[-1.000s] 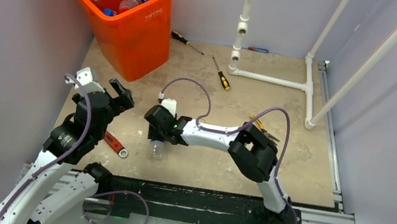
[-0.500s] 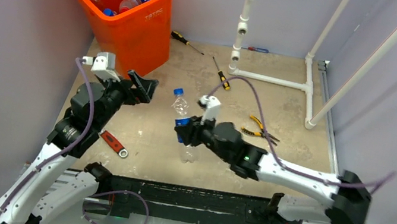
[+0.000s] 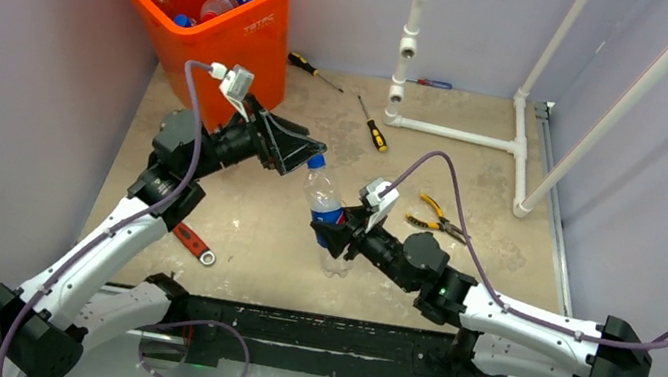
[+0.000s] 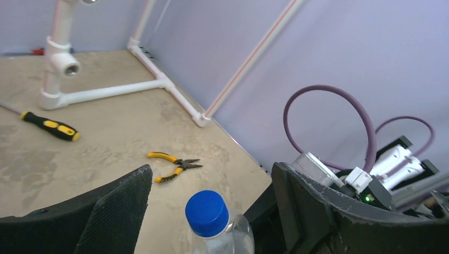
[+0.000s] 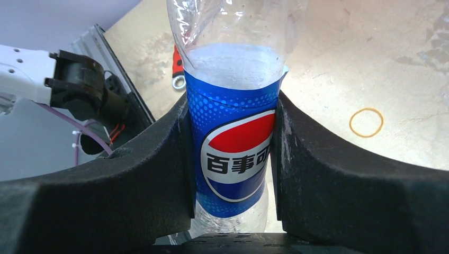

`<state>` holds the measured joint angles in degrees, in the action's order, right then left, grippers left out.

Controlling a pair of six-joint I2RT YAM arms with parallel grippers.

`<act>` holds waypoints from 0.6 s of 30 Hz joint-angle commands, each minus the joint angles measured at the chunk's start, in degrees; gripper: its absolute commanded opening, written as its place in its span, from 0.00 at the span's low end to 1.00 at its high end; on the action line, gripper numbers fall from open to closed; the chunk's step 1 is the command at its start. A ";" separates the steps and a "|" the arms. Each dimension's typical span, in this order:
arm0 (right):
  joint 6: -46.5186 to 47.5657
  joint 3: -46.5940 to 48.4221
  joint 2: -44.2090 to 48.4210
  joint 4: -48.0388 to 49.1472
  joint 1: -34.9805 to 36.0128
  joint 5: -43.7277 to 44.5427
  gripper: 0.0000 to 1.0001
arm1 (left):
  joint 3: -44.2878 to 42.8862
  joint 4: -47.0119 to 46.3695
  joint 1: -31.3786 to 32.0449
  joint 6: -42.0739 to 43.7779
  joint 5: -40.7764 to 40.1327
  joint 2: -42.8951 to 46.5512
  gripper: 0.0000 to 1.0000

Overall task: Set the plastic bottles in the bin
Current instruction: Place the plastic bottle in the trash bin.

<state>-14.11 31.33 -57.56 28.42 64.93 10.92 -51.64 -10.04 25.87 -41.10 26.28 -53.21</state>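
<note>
Evidently a handover: right gripper [image 3: 331, 236] clamps the bottle [image 3: 322, 197] mid-table; left gripper [image 3: 301, 154], agape around its cap [image 4: 206, 212], should close next.

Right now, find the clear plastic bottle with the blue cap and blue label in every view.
Top external: the clear plastic bottle is at picture centre, cap toward the upper left.
Left wrist: the bottle is at bottom centre, blue cap uppermost.
Right wrist: the bottle fills the centre, label facing the camera.
Shared landmark: the yellow-handled pliers, seen in top and left wrist views only.
</note>
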 commanded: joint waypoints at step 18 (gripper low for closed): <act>2.57 -0.05 3.60 5.92 0.29 2.31 0.22 | -1.69 -3.22 7.60 0.41 6.52 -5.97 0.00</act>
<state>-12.56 30.89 -55.75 32.18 65.08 11.53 -51.66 -12.60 32.82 -41.47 32.36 -59.24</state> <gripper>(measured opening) 0.463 0.353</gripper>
